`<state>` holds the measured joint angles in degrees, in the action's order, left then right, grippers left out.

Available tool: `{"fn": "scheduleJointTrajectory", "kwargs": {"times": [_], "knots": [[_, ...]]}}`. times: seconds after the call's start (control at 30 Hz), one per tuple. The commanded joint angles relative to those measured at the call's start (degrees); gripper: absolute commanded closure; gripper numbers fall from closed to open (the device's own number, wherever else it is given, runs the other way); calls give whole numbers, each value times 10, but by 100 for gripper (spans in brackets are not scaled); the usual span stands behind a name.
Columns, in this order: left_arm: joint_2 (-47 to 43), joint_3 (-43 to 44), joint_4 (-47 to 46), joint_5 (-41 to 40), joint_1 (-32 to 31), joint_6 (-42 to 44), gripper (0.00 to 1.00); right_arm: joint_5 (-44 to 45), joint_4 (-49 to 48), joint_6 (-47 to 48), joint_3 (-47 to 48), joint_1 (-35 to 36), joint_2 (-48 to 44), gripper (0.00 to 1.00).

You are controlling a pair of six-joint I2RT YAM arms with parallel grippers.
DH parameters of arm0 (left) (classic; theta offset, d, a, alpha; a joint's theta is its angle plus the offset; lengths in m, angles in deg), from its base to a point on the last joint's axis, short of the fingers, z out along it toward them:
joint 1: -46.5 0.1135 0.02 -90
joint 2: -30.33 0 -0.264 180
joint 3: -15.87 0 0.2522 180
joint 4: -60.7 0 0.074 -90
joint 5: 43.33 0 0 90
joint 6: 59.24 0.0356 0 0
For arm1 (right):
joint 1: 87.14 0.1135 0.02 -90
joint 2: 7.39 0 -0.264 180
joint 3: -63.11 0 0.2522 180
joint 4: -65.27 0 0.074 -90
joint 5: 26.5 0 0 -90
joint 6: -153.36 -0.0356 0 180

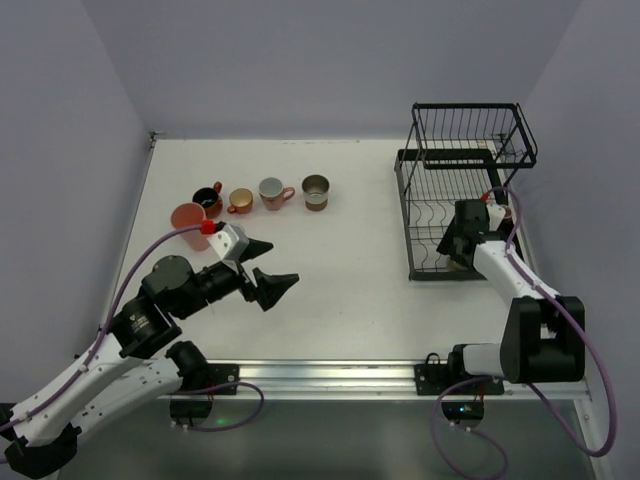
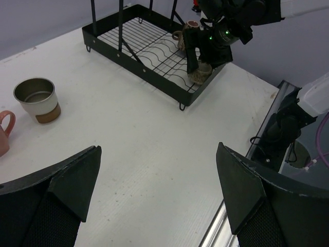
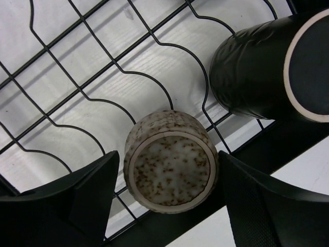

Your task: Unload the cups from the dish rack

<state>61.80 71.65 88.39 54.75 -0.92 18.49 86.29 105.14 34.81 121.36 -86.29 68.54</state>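
The speckled cream cup (image 3: 168, 167) lies in the dish rack's (image 3: 77, 87) lower tray, base toward the wrist camera, with a black cup (image 3: 252, 72) just beside it. The right end effector (image 3: 168, 154) is spread around it, not yet pinching. The round wall could slip out, or a lift could knock the black cup. The left end effector (image 2: 158, 149) hangs spread and empty.

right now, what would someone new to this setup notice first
The black dish rack at the far right of the table, with the right gripper reaching into its lower tray, fingers either side of a speckled cup beside a dark cup; whether it grips yet is unclear. Then the row of five cups standing at the back left.
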Motion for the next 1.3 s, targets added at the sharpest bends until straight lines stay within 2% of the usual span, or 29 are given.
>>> {"fn": "scheduleJointTrajectory", "kwargs": {"times": [0.0,0.07,0.13,0.17,0.27,0.4,0.5,0.53,0.63,0.77,0.93,1.03,1.17,1.27], "knots": [[6,3,4,-17,-4,14,0,-9,-3,3,26,-1,17,23],[7,2,3,-21,-3,14,0,1,-6,1,27,-1,20,35],[9,2,2,-23,-4,14,0,12,-6,-2,26,3,10,55],[13,2,0,-24,-4,14,0,16,-8,-2,24,6,-12,60],[24,3,0,-22,-2,14,0,21,-17,-2,20,17,-59,60],[49,7,-11,-4,-1,6,0,7,-48,-1,18,90,-162,60],[75,14,-29,25,-2,-26,0,-125,-97,-55,-10,124,-212,60],[83,16,-43,36,-1,-36,0,-229,-156,-74,-24,130,-224,60],[113,8,-72,62,-2,-92,0,-352,-261,-157,-83,154,-255,61],[172,-38,-212,109,-3,-175,1,-457,-394,-222,-105,209,-261,62],[246,-63,-335,123,-2,-257,3,-513,-533,-278,-152,258,-248,61],[285,-62,-361,121,-4,-278,7,-537,-602,-306,-187,273,-230,61],[310,-66,-411,126,-5,-303,11,-559,-644,-323,-205,280,-199,61],[329,-67,-439,129,-7,-317,20,-578,-690,-338,-215,287,-166,61]]}}
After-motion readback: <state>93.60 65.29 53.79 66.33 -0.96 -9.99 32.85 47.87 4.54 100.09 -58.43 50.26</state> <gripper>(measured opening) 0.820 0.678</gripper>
